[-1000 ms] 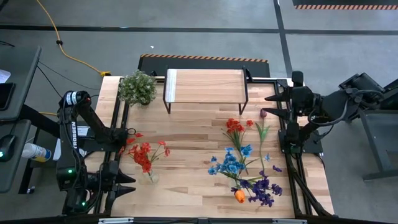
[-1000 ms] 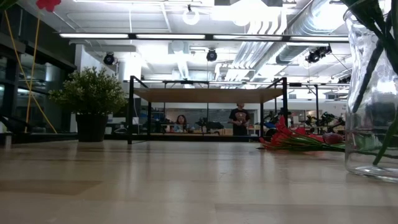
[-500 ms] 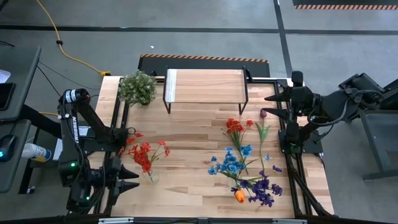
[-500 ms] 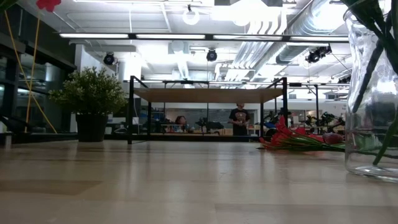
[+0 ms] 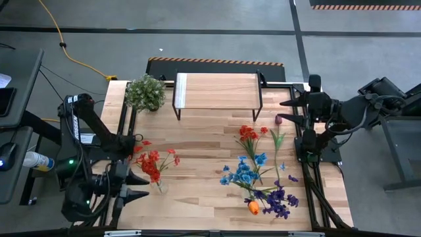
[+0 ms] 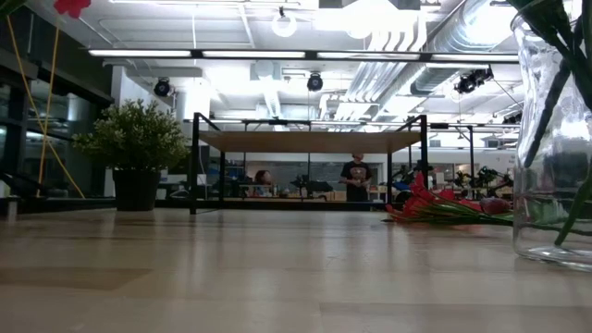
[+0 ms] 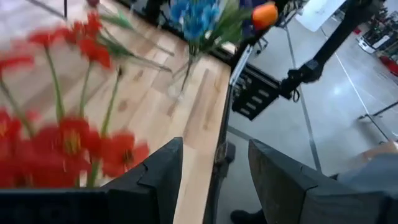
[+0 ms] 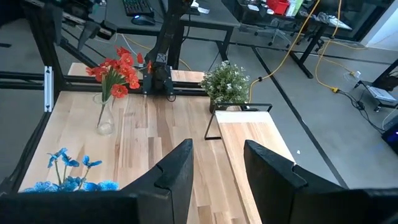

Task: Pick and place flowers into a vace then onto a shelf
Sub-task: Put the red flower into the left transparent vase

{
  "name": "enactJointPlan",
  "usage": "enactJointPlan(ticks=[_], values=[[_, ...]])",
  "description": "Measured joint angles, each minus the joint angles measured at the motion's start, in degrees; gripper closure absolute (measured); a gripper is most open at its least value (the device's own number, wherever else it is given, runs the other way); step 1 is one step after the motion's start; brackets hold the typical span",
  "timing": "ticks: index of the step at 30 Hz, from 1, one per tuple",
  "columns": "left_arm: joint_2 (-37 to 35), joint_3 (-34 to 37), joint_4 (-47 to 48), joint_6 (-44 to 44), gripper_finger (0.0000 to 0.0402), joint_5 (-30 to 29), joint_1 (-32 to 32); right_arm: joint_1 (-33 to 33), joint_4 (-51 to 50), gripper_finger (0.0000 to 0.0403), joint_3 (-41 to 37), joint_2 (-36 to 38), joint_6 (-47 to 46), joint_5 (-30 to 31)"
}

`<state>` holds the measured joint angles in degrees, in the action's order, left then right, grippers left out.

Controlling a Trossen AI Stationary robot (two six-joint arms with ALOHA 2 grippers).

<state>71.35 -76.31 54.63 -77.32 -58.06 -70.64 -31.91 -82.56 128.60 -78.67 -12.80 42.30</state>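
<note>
A clear glass vase (image 5: 160, 187) stands on its base near the table's left edge and holds red flowers (image 5: 152, 164). It also shows in the right wrist view (image 8: 105, 119). My left gripper (image 5: 137, 185) is open just left of the vase, apart from it; in the left wrist view (image 7: 214, 180) the red blooms (image 7: 74, 140) show blurred. Loose flowers lie flat on the table's right half: red (image 5: 248, 133) ones and a dark red tulip (image 5: 278, 120). Blue and purple flowers and an orange tulip stand there in a second clear vase. My right gripper (image 5: 288, 111) hangs open at the right edge.
The wooden-topped shelf (image 5: 217, 91) stands on black legs at the far middle of the table. A bushy potted plant (image 5: 145, 93) sits to its left. Bare wood lies between the vase and the loose flowers. People show in the room beyond the table (image 6: 356, 176).
My left arm has swung, and its gripper has moved a little toward the far edge, closer beside the vase. The vase, the flowers and the right arm have kept still.
</note>
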Motion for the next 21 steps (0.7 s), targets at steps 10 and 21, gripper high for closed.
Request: enactJointPlan(ticks=[10, 21], values=[[0.0, -9.3, 3.8, 12.9, 0.0185, 0.7, 7.4, 0.0, -0.9, 0.0269, 0.0, 0.0, 1.4, 0.4], [-0.1, -21.5, 12.2, 23.1, 0.0185, 0.1, 16.0, 0.0, 1.1, 0.0269, 0.0, 0.0, 1.3, 0.8]])
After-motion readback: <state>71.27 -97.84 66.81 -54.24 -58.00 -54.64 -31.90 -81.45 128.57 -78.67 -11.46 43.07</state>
